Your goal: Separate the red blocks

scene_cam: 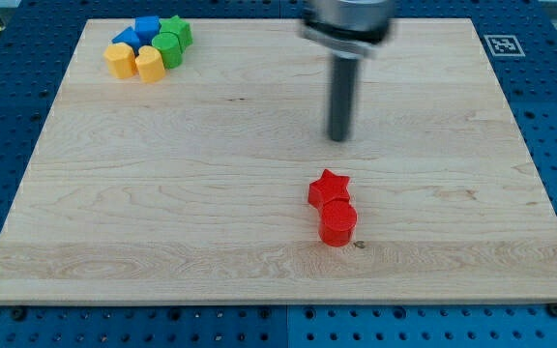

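A red star block [329, 188] and a red cylinder block [337, 222] lie touching each other on the wooden board [211, 203], right of centre toward the view's bottom; the star is just above the cylinder. My tip [339, 138] is at the end of the dark rod, apart from the blocks, a short way above the red star in the view.
A cluster sits at the board's top left: a blue block [147, 27], another blue block [124, 38], a green star [176, 31], a green block [166, 48], and two yellow blocks [119, 60] [149, 65]. A fiducial tag [502, 44] marks the top right corner.
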Controlling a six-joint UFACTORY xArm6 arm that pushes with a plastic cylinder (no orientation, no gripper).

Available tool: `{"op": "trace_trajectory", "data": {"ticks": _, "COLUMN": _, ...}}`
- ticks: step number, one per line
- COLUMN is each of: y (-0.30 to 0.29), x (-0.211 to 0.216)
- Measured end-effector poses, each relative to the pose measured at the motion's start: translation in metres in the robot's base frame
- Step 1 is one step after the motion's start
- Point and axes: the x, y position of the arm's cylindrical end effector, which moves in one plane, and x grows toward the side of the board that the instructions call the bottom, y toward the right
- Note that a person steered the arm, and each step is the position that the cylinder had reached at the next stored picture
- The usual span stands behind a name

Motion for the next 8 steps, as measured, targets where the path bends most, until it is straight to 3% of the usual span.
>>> {"op": "trace_trajectory", "data": {"ticks": 1, "y": 0.066, "x": 0.079}}
{"op": "trace_trajectory", "data": {"ticks": 2, "y": 0.070, "x": 0.154}}
{"op": "trace_trajectory", "data": {"ticks": 3, "y": 0.063, "x": 0.180}}
{"op": "trace_trajectory", "data": {"ticks": 5, "y": -0.003, "x": 0.155}}
{"op": "trace_trajectory", "data": {"ticks": 7, "y": -0.018, "x": 0.102}}
{"op": "trace_trajectory", "data": {"ticks": 8, "y": -0.007, "x": 0.147}}
